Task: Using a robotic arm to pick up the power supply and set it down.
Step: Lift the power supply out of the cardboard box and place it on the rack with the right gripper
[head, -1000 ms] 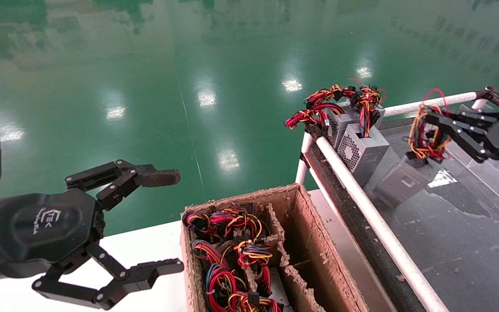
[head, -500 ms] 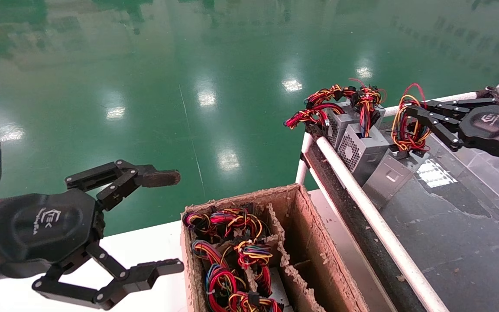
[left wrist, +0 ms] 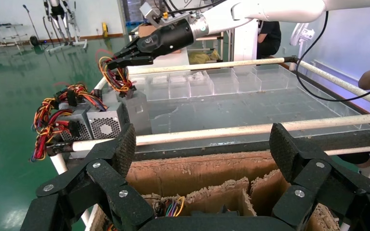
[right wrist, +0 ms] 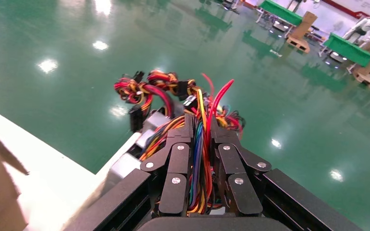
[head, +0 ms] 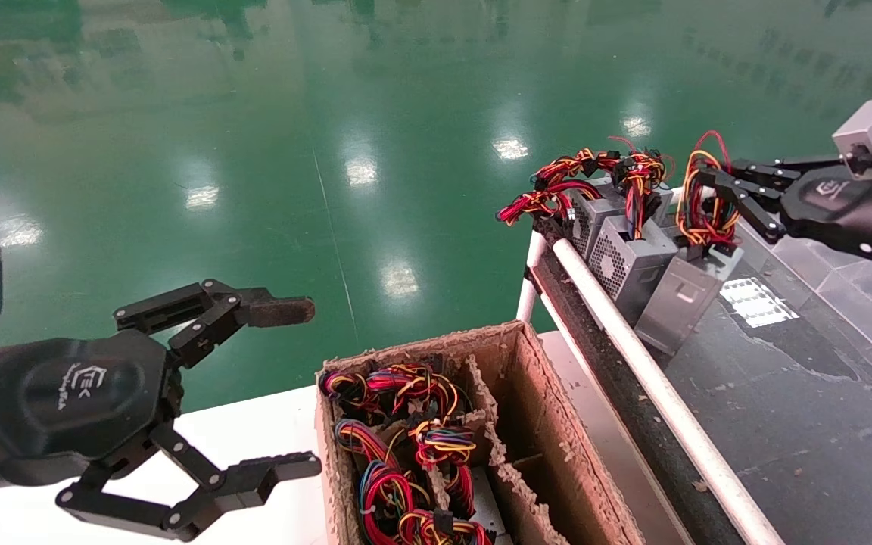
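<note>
While the left claw [head: 284, 390] gapes, the right claw [right wrist: 200, 130] pinches the power supply's wires [right wrist: 201, 144].

From our head we look forward and down. Our left wrist looks across the cardboard box [left wrist: 207, 173] at the far rail [left wrist: 250, 129]. Our right wrist looks closely along its jaws. All views share the wires [head: 701, 204].
</note>
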`<action>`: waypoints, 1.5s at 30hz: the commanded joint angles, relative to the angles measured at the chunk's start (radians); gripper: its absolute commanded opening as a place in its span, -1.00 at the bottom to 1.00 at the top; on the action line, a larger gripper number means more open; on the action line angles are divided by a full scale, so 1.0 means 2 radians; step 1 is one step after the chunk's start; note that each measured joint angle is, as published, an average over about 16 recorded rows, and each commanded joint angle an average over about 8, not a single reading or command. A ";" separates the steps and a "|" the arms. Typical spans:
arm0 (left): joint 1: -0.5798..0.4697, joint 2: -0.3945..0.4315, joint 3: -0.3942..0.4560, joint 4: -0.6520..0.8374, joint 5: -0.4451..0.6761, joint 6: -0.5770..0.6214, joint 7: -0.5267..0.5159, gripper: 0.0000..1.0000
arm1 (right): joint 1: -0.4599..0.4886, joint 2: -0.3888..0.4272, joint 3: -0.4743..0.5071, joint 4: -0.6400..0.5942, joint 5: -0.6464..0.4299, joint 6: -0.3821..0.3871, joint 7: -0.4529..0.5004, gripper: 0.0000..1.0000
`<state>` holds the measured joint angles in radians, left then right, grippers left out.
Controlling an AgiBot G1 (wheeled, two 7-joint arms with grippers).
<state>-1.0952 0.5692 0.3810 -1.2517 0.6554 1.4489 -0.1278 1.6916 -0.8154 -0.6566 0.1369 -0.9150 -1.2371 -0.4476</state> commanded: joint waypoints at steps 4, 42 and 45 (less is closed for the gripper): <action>0.000 0.000 0.000 0.000 0.000 0.000 0.000 1.00 | 0.011 -0.014 -0.001 -0.019 -0.003 0.005 -0.010 -1.00; 0.000 0.000 0.000 0.000 0.000 0.000 0.000 1.00 | 0.031 -0.091 -0.002 -0.060 -0.006 0.075 -0.068 -1.00; 0.000 0.000 0.000 0.000 0.000 0.000 0.000 1.00 | 0.031 -0.091 -0.003 -0.063 -0.006 0.076 -0.068 -0.64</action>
<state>-1.0953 0.5692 0.3812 -1.2517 0.6552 1.4489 -0.1277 1.7537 -0.9975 -0.6618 0.0129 -0.9277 -1.0862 -0.5825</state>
